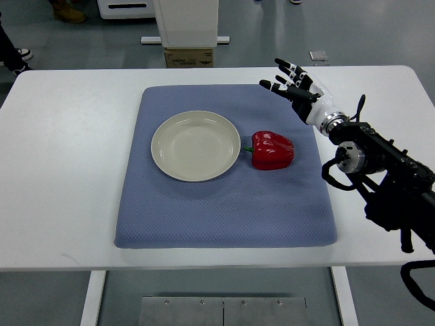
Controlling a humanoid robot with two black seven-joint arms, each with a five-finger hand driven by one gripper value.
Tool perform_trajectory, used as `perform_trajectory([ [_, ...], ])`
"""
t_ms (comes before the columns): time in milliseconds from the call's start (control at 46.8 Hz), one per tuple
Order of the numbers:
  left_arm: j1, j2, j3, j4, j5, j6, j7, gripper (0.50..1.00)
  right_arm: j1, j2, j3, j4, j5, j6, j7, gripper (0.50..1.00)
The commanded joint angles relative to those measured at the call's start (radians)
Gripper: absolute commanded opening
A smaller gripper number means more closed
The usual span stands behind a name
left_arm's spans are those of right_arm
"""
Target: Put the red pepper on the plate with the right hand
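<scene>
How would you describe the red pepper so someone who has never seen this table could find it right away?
Start at the white table and find the blue-grey quilted mat at its centre. Just right of the round cream plate on that mat lies the glossy red bell pepper, its green stem toward the plate. It is the only red thing there.

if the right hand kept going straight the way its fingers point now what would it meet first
Nothing nearby: the right hand points up-left over the blue mat's far corner, well past the red pepper. Height unclear.

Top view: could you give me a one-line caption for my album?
Right hand open above the blue mat, red pepper lying beside the empty plate.
</scene>
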Motion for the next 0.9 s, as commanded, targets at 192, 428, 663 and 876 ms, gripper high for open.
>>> perform_trajectory([
  [192,0.005,0.000,0.000,0.000,-0.003,0.000,0.000,1.000,0.004,-0.002,0.000,0.002,0.000,0.001,0.000,1.000],
  [428,0.005,0.000,0.002,0.000,-0.003,0.000,0.000,1.000,0.004,-0.006,-0.002,0.002,0.000,0.001,0.000,1.000],
  [663,0.005,0.000,0.002,0.000,-0.001,0.000,0.000,1.000,0.004,-0.006,0.000,0.002,0.000,0.001,0.000,1.000],
  [876,0.005,0.000,0.002,0.000,-0.003,0.000,0.000,1.000,0.002,-0.014,0.001,-0.003,0.000,-0.001,0.001,1.000],
])
